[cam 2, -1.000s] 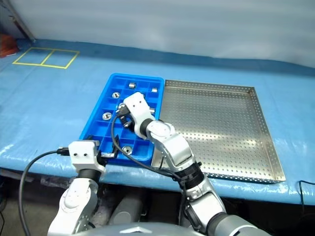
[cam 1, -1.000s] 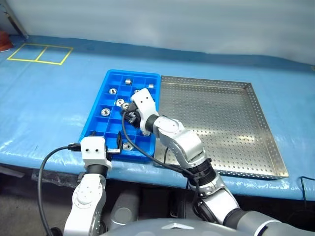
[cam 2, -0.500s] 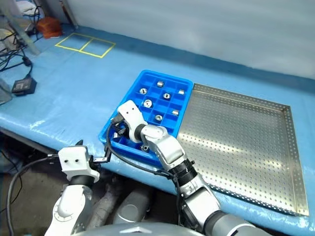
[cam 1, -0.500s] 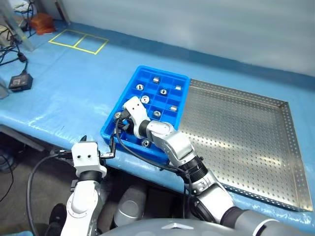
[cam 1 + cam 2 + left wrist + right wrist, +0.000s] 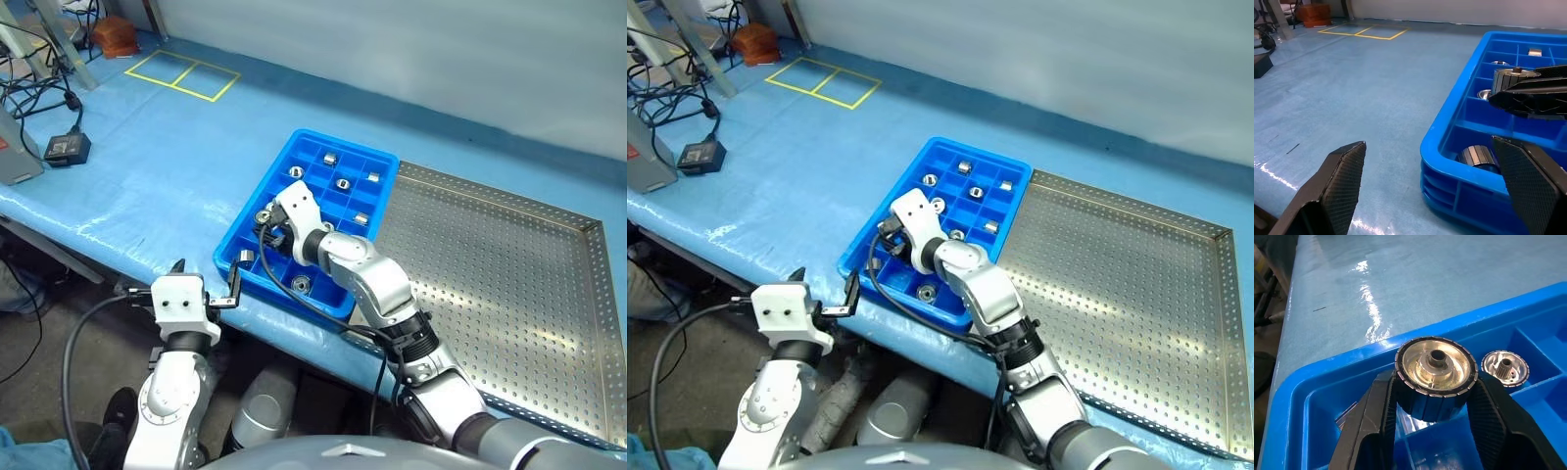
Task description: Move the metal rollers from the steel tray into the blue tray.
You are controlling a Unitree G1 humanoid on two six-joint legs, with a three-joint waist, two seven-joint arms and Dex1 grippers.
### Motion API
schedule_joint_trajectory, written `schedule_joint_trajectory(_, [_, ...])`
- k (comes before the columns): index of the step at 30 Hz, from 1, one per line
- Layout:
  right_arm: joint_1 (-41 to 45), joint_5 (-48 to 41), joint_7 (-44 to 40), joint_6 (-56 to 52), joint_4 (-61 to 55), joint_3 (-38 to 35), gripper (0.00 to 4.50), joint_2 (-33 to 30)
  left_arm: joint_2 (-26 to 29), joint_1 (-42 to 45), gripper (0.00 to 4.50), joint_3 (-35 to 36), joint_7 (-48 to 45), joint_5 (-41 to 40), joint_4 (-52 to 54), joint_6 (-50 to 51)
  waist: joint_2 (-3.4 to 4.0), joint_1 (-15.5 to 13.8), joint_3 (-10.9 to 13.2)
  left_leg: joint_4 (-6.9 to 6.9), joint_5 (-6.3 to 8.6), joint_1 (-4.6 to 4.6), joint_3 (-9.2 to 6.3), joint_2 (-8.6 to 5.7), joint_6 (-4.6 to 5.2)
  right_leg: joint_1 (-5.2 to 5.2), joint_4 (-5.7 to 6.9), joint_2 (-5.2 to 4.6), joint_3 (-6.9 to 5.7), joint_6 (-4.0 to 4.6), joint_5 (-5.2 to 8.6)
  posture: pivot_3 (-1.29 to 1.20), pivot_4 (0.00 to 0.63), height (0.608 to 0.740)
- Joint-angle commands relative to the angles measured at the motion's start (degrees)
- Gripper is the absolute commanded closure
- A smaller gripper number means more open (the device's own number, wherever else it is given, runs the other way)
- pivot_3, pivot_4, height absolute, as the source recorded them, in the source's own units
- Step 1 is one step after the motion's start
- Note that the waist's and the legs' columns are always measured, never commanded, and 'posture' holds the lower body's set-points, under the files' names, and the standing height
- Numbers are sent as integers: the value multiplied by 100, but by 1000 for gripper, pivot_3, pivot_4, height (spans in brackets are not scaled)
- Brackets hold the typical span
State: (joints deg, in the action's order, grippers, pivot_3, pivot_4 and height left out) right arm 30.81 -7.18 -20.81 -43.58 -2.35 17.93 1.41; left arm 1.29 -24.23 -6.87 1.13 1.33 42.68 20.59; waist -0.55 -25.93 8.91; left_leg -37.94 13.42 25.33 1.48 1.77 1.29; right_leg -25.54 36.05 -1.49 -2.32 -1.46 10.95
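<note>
Head views: A tabletop (image 5: 147, 166) draped in pale blue cover is shown before a grey wall, with yellow tape squares (image 5: 183, 74) toward its far left corner and a small black box (image 5: 67, 147) on a cable at its left edge. The blue tray (image 5: 384, 172) is set at the near edge; the steel tray (image 5: 519, 294) lies touching it on the right, and no roller is seen on its perforated floor. Several metal rollers (image 5: 342, 183) are seated singly in cells. The right claw (image 5: 890, 238) is held over the tray's near left cells. The left claw (image 5: 208, 286) hangs off the near edge, just short of the blue tray's corner.

Left wrist view: The left claw is seen spread wide and empty, aimed at the tray's corner; one roller lies in the corner cell.

Right wrist view: The right claw is seen clamped on one roller (image 5: 1435, 377), gripped across its ribbed side, above a cell at the tray's corner; another roller rests in the neighbouring cell.

Risk, as judged: if released over a divider, the roller may tip or land on a wall; a cell already filled may also be chosen.
</note>
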Motion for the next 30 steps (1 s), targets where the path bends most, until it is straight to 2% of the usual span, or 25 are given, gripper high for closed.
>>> schedule_joint_trajectory(1, [-53,-64,2,-52,-311,-43,2786,-12,9,58,0,-40,-56,-34,22,-41,0,11,0,0,0,0,0,0,0,0,0,0,0,0,0,458,150,740])
schedule_joint_trajectory(8, [-263,59,45,-14,-89,-2,2786,-143,26,174,0,-55,-93,-53,-25,1,2,48,-3,-6,0,-1,0,1,0,2,3,1,-1,0,0,448,150,740])
schedule_joint_trajectory(10, [-294,91,112,-30,-64,-48,2014,-170,31,187,0,-51,-109,-60,-28,10,2,66,-4,-11,0,-1,-1,0,0,4,5,1,-2,0,0,443,150,740])
schedule_joint_trajectory(11, [-299,82,122,-46,-85,-73,1821,-173,30,192,0,-49,-117,-64,-30,14,2,80,-4,-13,0,-1,-1,0,0,4,6,1,-2,0,0,443,150,740])
schedule_joint_trajectory(16, [-290,-26,200,-62,-506,-255,139,-141,74,305,0,-48,-204,-83,-49,35,6,148,-9,-25,-1,-3,-5,0,-2,6,23,2,-2,2,1,400,150,740])
schedule_joint_trajectory(17, [-319,-97,202,-67,-713,-334,30,-135,89,412,0,-47,-239,-101,-58,67,7,162,-10,-27,-1,-3,-5,0,-2,5,25,2,-2,4,2,384,150,740])
schedule_joint_trajectory(22, [-530,-268,199,-39,-1525,-547,30,-246,271,907,0,-22,-488,-169,-112,376,7,350,-16,-32,-2,-5,-7,-1,-3,7,37,1,-2,27,16,300,150,740])
schedule_joint_trajectory(26, [-874,-311,282,-89,-2179,-818,30,-562,502,1480,0,-67,-820,-317,-333,695,13,656,-25,-36,-4,-8,-12,-6,-2,13,47,1,0,25,14,191,150,740])
schedule_joint_trajectory(30, [-1342,-315,342,-291,-2735,-1109,30,-972,772,2076,0,-107,-1251,-489,-702,893,21,1151,-29,-60,-5,-10,-17,-7,-3,17,74,1,1,32,18,105,150,740])
